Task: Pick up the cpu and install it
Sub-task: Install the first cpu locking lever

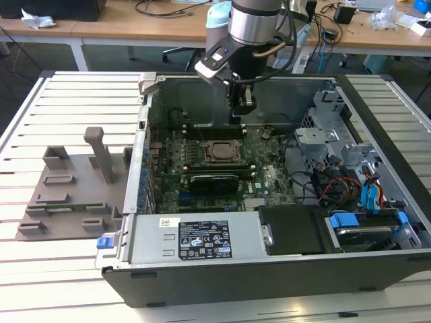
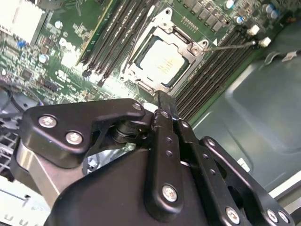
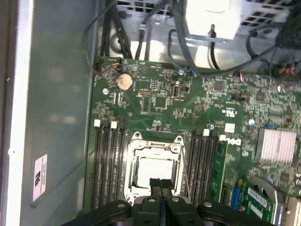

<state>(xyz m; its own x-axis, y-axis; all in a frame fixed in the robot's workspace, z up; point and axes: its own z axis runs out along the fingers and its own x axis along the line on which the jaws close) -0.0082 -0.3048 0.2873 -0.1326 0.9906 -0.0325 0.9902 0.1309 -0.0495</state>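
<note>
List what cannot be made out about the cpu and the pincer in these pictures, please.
- First wrist view: the cpu edge nearest the pincer is covered by it.
- Exterior view: the cpu is too small to judge its seating.
- Second wrist view: the body of the pincer hides part of the motherboard behind it.

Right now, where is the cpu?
In both wrist views the cpu lies in the socket, between the memory slots, near the gripper.
</note>
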